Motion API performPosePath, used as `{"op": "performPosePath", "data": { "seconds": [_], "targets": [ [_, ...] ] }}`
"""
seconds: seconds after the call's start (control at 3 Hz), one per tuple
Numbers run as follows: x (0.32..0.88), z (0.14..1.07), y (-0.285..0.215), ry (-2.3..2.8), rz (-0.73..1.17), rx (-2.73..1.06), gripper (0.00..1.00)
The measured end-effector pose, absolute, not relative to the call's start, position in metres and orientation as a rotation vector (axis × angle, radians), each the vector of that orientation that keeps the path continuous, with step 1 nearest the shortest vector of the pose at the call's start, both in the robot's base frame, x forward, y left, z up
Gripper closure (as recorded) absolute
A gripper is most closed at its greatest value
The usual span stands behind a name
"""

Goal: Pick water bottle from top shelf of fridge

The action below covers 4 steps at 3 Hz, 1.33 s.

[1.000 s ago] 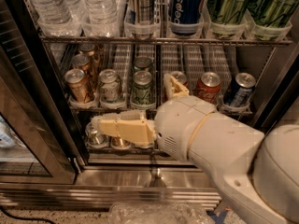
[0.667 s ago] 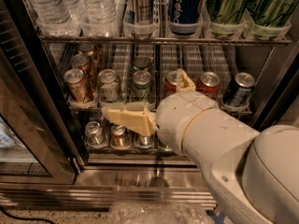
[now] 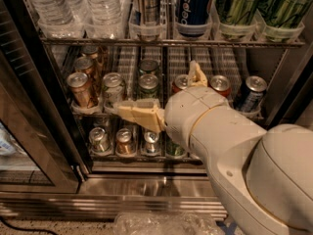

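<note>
We see our claw (image 3: 155,88) spread wide and empty before the can rack (image 3: 128,62), below the top shelf (image 3: 166,42), where the water bottle (image 3: 48,6) stands at the left of the fridge (image 3: 146,187).

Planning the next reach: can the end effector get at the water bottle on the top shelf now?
Likely yes: the door is open and nothing stands before the water bottle, but the end effector sits lower, by the cans, and must rise.

"Pepsi" on blue can (image 3: 193,6), abv end effector (image 3: 155,87).
</note>
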State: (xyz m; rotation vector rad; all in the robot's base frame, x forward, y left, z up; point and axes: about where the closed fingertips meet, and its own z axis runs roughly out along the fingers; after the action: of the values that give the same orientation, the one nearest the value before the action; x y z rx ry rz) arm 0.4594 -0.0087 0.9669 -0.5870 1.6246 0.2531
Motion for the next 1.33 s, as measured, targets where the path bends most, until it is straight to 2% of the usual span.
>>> {"op": "performPosePath", "data": {
  "seconds": [0.33, 1.0, 1.33],
  "targets": [
    [0.46, 0.976, -0.005, 1.601, 0.24, -0.606, 0.0],
    [0.48, 1.007, 0.04, 1.522, 0.355, -0.606, 0.0],
    [0.48, 1.007, 0.04, 1.522, 0.355, -0.606, 0.0]
  ]
}}
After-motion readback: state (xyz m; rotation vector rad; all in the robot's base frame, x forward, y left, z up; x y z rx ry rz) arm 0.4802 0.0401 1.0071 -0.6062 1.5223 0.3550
